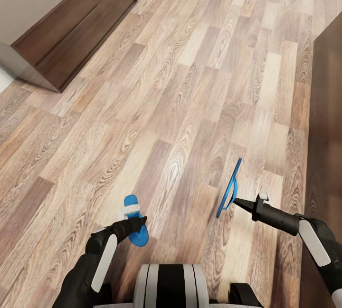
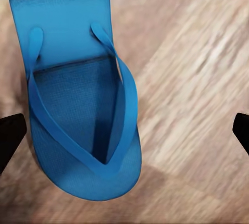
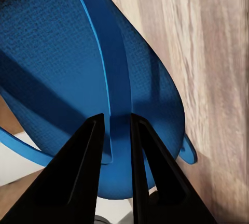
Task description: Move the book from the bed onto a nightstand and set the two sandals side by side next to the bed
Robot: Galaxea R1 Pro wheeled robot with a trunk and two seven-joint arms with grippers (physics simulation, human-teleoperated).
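Matt textured blue sandals [image 1: 136, 222]; grained wood-plank floor [image 1: 190, 84].

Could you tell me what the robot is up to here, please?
It is sorting a pair of blue sandals on the wood floor. The right gripper is shut on one sandal, holding it on edge above the floor. The left gripper is open over the other sandal, which lies flat.

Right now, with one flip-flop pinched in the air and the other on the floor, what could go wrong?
The right gripper holds its sandal on edge by a thin part, so it could slip or swing loose. The other sandal lies flat on the floor under the open left gripper; a careless descent might nudge it askew, spoiling the side-by-side pairing.
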